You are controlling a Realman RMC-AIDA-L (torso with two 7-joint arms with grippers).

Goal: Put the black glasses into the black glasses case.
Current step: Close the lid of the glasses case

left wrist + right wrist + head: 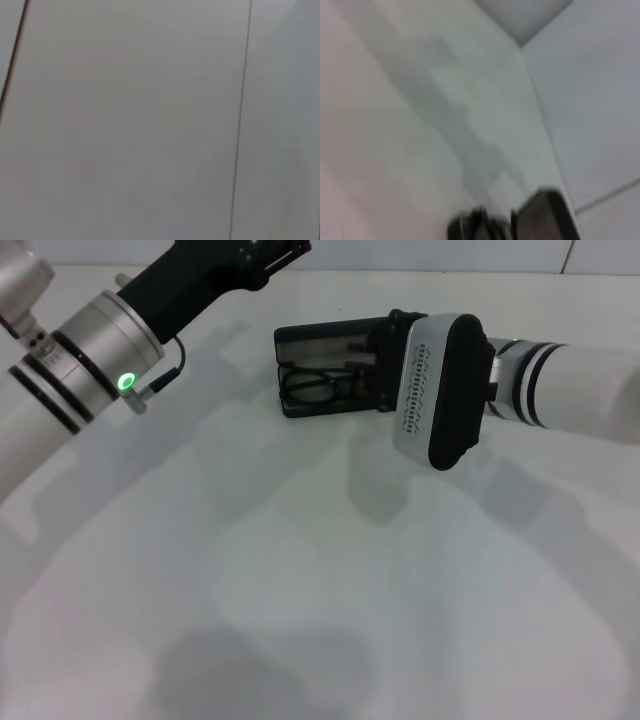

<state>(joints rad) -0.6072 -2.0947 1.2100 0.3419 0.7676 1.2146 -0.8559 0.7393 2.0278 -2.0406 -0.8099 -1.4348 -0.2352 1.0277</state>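
The black glasses case (325, 338) lies open on the white table, far centre in the head view. The black glasses (316, 386) lie folded inside its lower half. My right gripper (380, 362) is at the case's right end, over or against it; the white wrist housing hides how it meets the case. A blurred dark shape, probably the case (542, 215), shows in the right wrist view. My left gripper (262, 254) is raised at the upper left, away from the case, cut off by the picture's edge. The left wrist view shows only a pale wall.
The white table (300, 570) stretches in front of the case, with arm shadows on it. Its far edge meets a pale wall (450, 255) just behind the case. The left arm (90, 340) crosses the upper left corner.
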